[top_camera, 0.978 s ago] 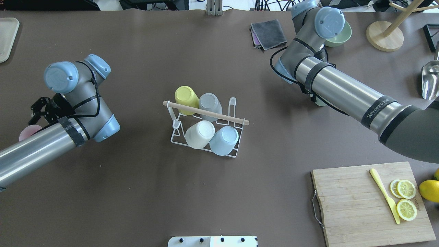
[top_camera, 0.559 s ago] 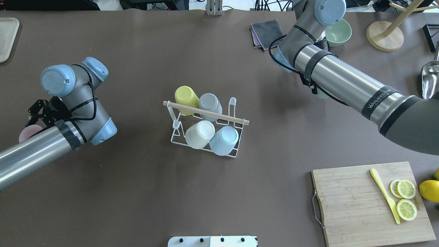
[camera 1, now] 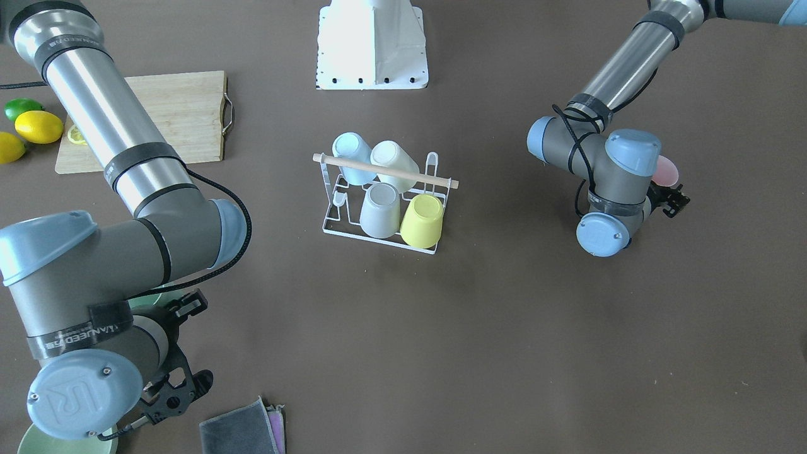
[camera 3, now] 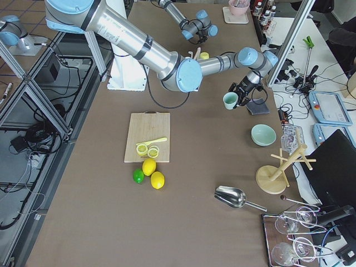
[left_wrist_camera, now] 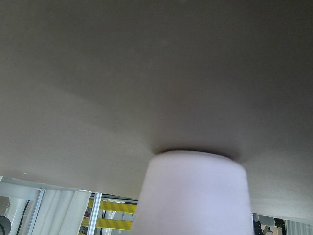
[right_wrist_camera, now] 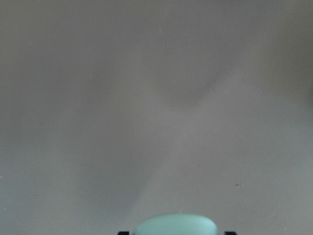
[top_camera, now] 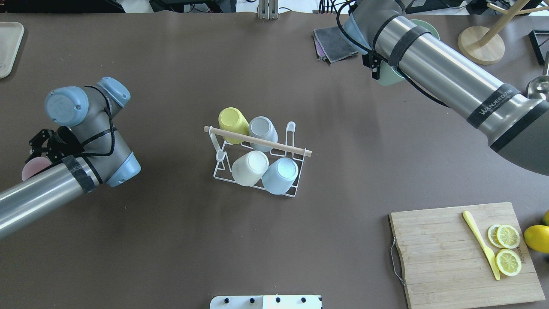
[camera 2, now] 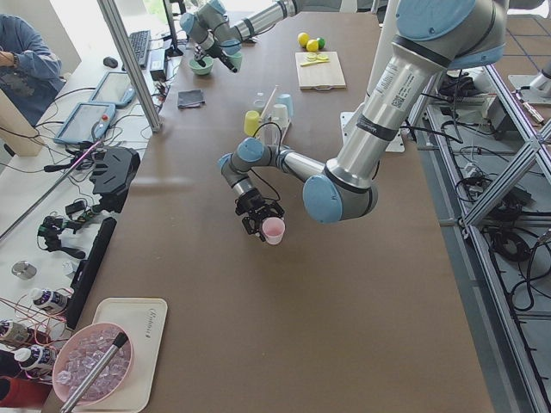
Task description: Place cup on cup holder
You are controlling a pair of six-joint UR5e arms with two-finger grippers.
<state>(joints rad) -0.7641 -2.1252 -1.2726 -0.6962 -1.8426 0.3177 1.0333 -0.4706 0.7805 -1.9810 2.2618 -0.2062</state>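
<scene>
The white wire cup holder (top_camera: pixel 219 174) with a wooden rod handle (camera 1: pixel 384 169) stands mid-table. It carries yellow, grey, white and blue cups upside down. My left gripper (top_camera: pixel 35 156) is at the table's left, open at a pink cup (top_camera: pixel 31 168), also seen in the side view (camera 2: pixel 274 230) and the left wrist view (left_wrist_camera: pixel 193 196), at or just above the table. My right gripper (camera 3: pixel 238 94) is at the far right, shut on a pale green cup (top_camera: pixel 388 77), seen at the right wrist view's bottom edge (right_wrist_camera: pixel 175 226). My arm mostly hides this gripper from overhead.
A grey cloth (top_camera: pixel 336 43) and a green bowl (camera 3: pixel 263 134) lie near my right gripper. A wooden stand (top_camera: pixel 480 45) and a metal scoop (top_camera: pixel 538 90) are at the far right. A cutting board (top_camera: pixel 446 253) holds lemon slices and a yellow knife. A tray (top_camera: pixel 8 47) is far left.
My right arm has swung toward the table's far edge, carrying the green cup with it. My left arm has shifted slightly left toward the pink cup.
</scene>
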